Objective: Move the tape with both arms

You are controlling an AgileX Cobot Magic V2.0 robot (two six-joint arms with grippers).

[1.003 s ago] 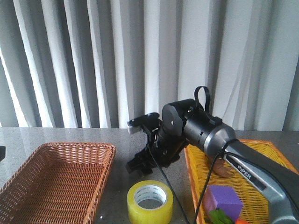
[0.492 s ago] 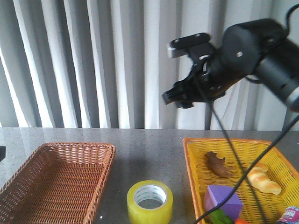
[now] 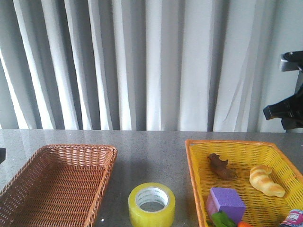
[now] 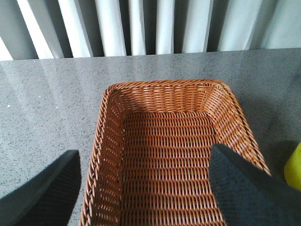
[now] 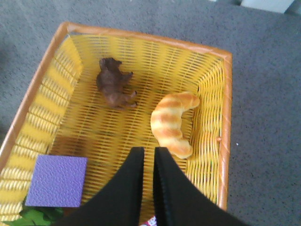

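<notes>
Hovering with fingers nearly pressed together, empty, the right gripper above the yellow woven basket, having swung up and away to the frame's edge. Spreading wide over the brown wicker basket, the left gripper. Sitting between both baskets, the tape, core print unreadable.

Both grippers are black: left fingers broad, matte (finely textured); right fingers smooth, tapering.
</notes>
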